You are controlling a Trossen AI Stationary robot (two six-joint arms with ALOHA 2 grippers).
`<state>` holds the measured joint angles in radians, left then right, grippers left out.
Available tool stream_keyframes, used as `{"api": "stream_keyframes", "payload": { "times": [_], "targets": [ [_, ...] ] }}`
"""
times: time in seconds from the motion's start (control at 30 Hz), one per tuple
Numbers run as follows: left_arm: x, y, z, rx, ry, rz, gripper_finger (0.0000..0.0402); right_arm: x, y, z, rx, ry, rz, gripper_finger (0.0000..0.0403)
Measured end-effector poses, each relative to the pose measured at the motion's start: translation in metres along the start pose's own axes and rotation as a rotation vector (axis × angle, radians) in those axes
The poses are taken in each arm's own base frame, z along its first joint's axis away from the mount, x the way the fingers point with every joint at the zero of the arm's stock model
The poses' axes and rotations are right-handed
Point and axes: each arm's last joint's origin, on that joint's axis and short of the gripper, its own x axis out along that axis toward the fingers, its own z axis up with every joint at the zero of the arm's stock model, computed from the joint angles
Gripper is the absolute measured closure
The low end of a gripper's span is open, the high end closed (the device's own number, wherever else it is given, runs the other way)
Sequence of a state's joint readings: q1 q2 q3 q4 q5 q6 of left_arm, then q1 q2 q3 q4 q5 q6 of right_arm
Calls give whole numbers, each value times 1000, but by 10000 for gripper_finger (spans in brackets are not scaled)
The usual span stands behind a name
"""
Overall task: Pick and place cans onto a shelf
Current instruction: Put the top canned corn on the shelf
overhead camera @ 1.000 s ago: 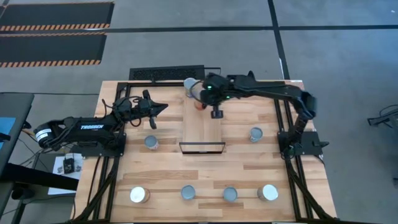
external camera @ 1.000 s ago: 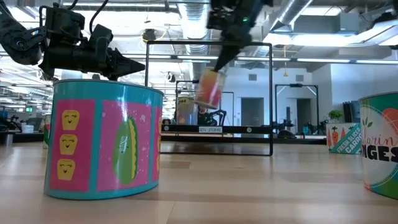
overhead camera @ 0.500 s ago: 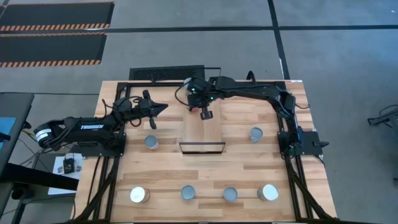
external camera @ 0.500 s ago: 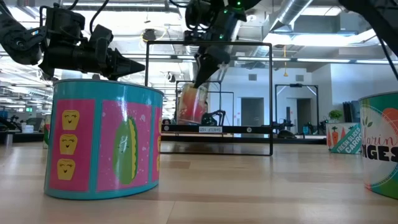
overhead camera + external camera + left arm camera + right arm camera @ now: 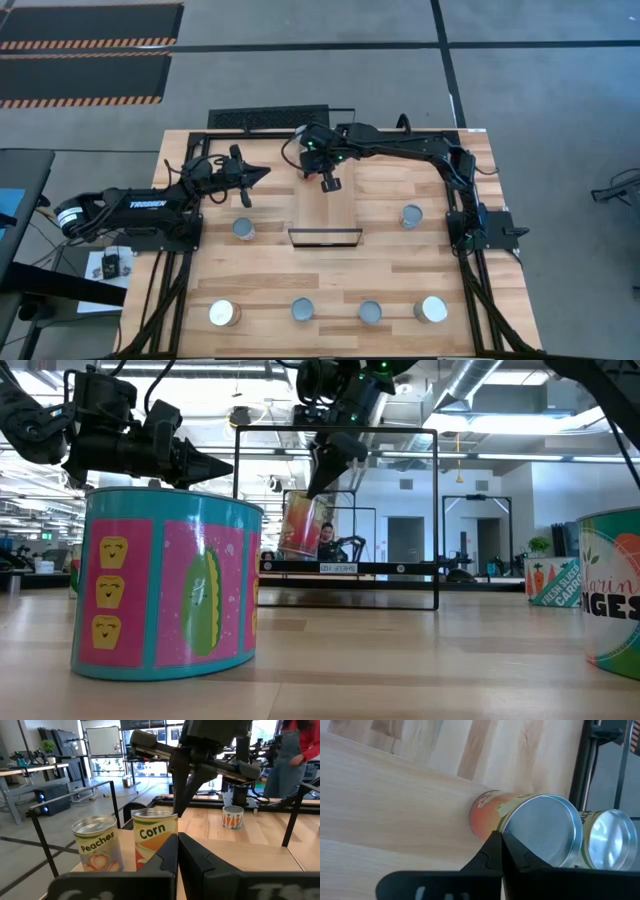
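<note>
The shelf [image 5: 325, 215] is a pale plank panel with a black frame, lying mid-table. My right gripper [image 5: 496, 840] is over its far end, shut on an orange "Corn" can [image 5: 155, 834], which also shows in the low view [image 5: 300, 525]. A "Peaches" can [image 5: 95, 845] stands right beside it, its silver top showing in the right wrist view [image 5: 612, 840]. In the high view the right arm partly hides both cans. My left gripper [image 5: 262, 172] is shut and empty, hovering left of the shelf. My right gripper pinches the Corn can at the edge of its silver top [image 5: 507, 837] between its two fingers. The fingers [image 5: 325, 465] slant down onto it from above. The can hangs tilted below them, its base just over the shelf; whether it touches the shelf I cannot tell.
Several more cans stand on the butcher-block table: one left of the shelf [image 5: 243, 229], one right of it [image 5: 411, 215], and a row along the near edge [image 5: 303, 310]. A black frame [image 5: 265, 118] edges the table's far side. A person [image 5: 292, 750] stands beyond the table.
My right gripper has gone toward the table's left edge and down with the Corn can, bringing it to the shelf's far end beside the Peaches can. The can has stayed tilted in the hold. In the last half second it has barely moved.
</note>
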<state>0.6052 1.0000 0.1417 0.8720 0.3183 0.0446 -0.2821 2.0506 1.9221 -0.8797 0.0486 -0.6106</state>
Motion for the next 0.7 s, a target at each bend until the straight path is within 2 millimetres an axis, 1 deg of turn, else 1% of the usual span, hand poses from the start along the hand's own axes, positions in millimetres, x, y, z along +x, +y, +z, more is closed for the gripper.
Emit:
{"api": "stream_keyframes", "payload": {
  "times": [0.33, 0.7],
  "targets": [
    [0, 0, 0, 0, 0, 0, 401, 0, -2, 2, -1, -22, -17, 394],
    [0, 0, 0, 0, -1, 0, 401, 0, -10, -3, -12, -25, -35, 394]
  ]
}}
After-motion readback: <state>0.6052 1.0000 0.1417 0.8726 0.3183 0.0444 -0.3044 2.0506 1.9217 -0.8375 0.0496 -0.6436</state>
